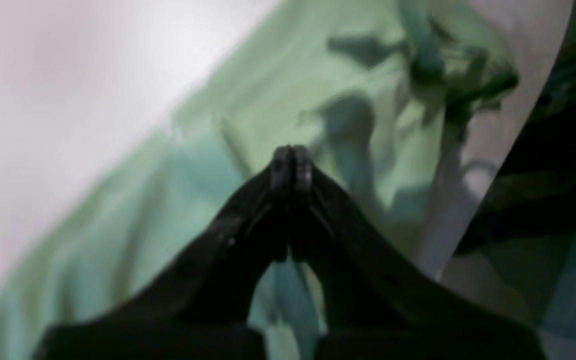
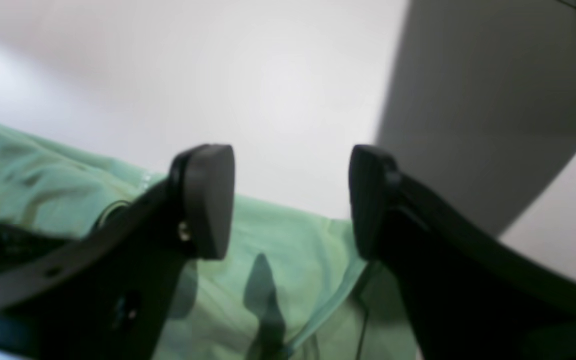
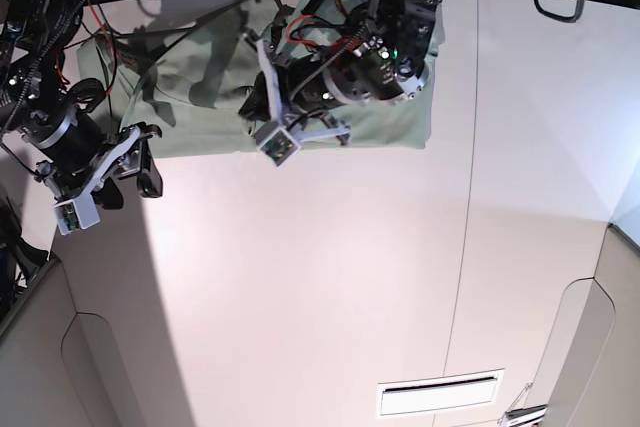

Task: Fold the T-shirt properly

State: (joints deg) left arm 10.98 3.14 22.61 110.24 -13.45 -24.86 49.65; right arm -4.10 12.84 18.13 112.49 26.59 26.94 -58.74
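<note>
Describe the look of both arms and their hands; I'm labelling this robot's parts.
Both arms are black. The right hand has two broad, rounded matte-black fingers. The left hand has narrow black tips. Red and black cables run along both arms, with pale grey camera housings at the wrists.

Showing in view: one T-shirt (image 3: pixel 200 77), one white table (image 3: pixel 330 277), two grippers, the left gripper (image 1: pixel 292 162) and the right gripper (image 2: pixel 290 200).

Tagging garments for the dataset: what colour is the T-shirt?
Pale sage green T-shirt, plain, no pattern; clearest in the right wrist view.
</note>
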